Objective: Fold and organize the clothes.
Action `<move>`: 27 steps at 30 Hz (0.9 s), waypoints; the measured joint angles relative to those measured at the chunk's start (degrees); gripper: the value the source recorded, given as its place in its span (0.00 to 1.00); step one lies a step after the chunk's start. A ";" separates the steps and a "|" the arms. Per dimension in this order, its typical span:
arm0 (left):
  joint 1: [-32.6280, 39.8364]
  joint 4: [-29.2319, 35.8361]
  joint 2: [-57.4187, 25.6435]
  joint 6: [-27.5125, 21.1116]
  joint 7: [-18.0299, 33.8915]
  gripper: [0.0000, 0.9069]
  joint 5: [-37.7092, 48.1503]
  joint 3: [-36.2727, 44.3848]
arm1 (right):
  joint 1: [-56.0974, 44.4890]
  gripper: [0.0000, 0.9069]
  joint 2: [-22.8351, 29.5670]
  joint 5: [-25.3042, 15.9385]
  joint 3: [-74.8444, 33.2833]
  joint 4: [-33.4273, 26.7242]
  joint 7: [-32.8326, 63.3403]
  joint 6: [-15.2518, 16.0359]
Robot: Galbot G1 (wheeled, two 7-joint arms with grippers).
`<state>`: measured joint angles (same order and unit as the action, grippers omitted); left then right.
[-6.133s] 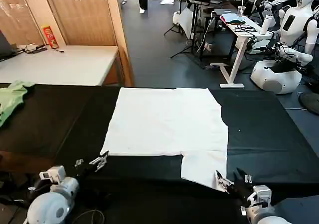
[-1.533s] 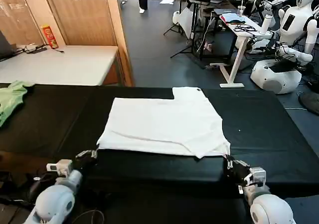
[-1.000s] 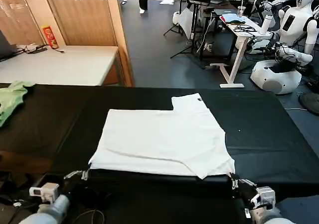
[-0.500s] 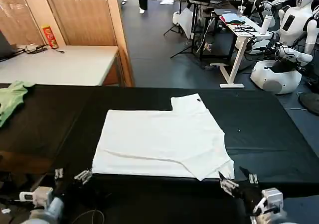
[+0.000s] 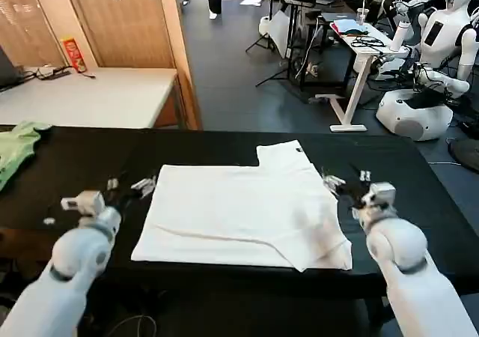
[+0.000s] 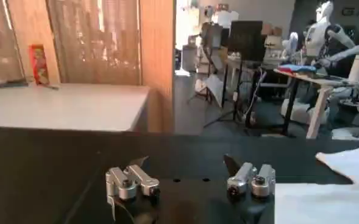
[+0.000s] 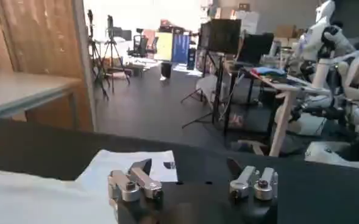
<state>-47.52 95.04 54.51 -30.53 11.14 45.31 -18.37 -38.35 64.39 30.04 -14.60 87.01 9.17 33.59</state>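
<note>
Currently the white T-shirt (image 5: pixel 243 206) lies half-folded at desk (image 5: pixel 67 172) centre. Left gripper (image 5: pixel 127 186) at its 9 o'clock edge, right gripper (image 5: pixel 346 178) at 3 o'clock, both fingers wide, empty. Next pinch: take both layers together, level.

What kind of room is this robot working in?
Probably a robotics lab or workshop: other white humanoid robots stand at the back, camera tripods and cluttered desks fill the floor, beyond the black table.
</note>
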 joint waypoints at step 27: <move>13.49 -22.06 3.66 -5.39 -7.36 0.97 -0.98 7.85 | 14.78 0.97 6.89 -4.47 5.80 -25.88 -5.62 0.70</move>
<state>-34.03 72.98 58.17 -35.92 3.78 44.34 -10.52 -23.57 71.28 25.57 -8.81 61.13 3.55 34.29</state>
